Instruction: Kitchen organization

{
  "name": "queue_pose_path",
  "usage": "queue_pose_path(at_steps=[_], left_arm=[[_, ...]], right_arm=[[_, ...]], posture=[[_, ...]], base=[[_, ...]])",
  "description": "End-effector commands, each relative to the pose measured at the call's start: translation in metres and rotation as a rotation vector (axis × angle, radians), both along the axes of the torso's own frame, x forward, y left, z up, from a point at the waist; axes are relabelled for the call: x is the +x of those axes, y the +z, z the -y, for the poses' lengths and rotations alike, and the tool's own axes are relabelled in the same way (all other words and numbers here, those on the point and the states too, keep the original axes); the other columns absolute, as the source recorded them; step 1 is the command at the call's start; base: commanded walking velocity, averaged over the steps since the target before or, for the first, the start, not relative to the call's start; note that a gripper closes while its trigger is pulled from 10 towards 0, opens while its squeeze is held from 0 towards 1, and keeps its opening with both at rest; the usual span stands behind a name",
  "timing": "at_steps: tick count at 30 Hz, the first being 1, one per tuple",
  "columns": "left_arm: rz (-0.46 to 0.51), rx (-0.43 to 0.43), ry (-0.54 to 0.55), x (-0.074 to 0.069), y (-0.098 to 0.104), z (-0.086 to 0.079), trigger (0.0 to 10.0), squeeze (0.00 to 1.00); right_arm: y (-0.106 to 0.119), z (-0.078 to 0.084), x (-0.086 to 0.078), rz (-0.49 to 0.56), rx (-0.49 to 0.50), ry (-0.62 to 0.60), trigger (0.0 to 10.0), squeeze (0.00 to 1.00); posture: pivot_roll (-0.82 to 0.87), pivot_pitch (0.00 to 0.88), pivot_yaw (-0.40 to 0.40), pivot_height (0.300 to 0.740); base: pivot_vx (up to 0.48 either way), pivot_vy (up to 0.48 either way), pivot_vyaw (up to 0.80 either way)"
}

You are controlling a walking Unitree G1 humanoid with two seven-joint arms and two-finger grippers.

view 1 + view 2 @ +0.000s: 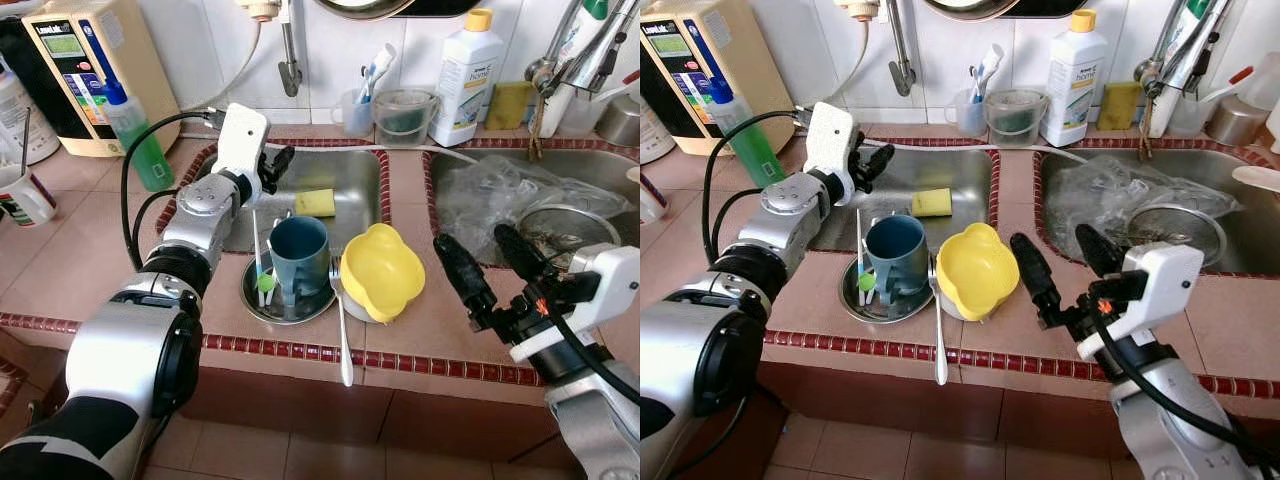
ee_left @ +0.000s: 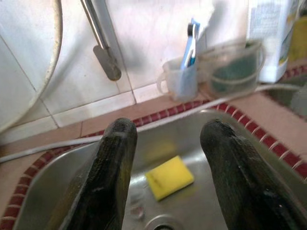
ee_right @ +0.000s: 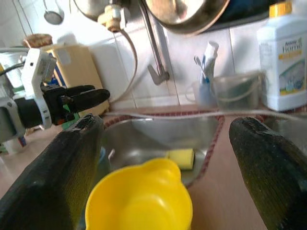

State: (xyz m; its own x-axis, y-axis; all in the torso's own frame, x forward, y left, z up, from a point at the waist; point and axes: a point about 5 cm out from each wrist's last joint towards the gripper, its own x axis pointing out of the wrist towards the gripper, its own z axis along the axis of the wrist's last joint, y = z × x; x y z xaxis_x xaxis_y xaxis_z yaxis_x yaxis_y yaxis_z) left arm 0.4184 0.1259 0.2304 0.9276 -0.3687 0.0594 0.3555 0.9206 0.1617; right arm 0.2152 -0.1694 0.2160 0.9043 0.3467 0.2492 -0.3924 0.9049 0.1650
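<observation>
The yellow bowl sits tilted on the counter's front edge, just beside the blue cup standing on a steel plate, with a long fork reaching over the edge. The right gripper hovers near the bowl, fingers spread, holding nothing. The left gripper hangs over the left sink, fingers apart, above a sponge. A careless reach could likely nudge the tilted bowl or sweep the fork off the counter.

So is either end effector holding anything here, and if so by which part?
Nothing is held. The left end effector is open above the sink, with the yellow sponge below it. The right end effector is open beside the yellow bowl.
</observation>
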Motion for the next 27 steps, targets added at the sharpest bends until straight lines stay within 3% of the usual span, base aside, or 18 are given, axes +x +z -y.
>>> queue_pose_path(at_steps=[1,8,17,23,27], left_arm=[[0.063,-0.034,-0.018,0.002,0.021,0.002,10.0,0.0],[0.146,-0.134,-0.052,0.001,0.042,0.004,10.0,0.0],[0.241,-0.218,-0.145,-0.009,0.055,0.008,10.0,0.0],[0.287,-0.216,-0.214,-0.022,0.049,0.014,10.0,0.0],[0.295,-0.236,-0.231,-0.031,0.043,0.009,10.0,0.0]], right_arm=[[0.003,-0.004,0.005,0.025,0.006,0.013,10.0,0.0],[0.013,-0.013,0.025,0.083,0.013,0.037,10.0,0.0],[0.025,-0.021,0.051,0.154,0.023,0.054,10.0,0.0],[0.026,-0.033,0.062,0.172,-0.022,0.113,10.0,0.0],[0.018,-0.044,0.058,0.173,-0.065,0.185,10.0,0.0]], posture=[[-0.3,0.043,0.111,0.74],[-0.27,0.014,0.086,0.74],[-0.22,0.0,0.052,0.74],[-0.19,0.0,0.031,0.74],[-0.17,0.0,0.019,0.74]], base=[[0.0,0.0,0.0],[0.0,0.0,0.0],[0.0,0.0,0.0],[0.0,0.0,0.0],[0.0,0.0,0.0]])
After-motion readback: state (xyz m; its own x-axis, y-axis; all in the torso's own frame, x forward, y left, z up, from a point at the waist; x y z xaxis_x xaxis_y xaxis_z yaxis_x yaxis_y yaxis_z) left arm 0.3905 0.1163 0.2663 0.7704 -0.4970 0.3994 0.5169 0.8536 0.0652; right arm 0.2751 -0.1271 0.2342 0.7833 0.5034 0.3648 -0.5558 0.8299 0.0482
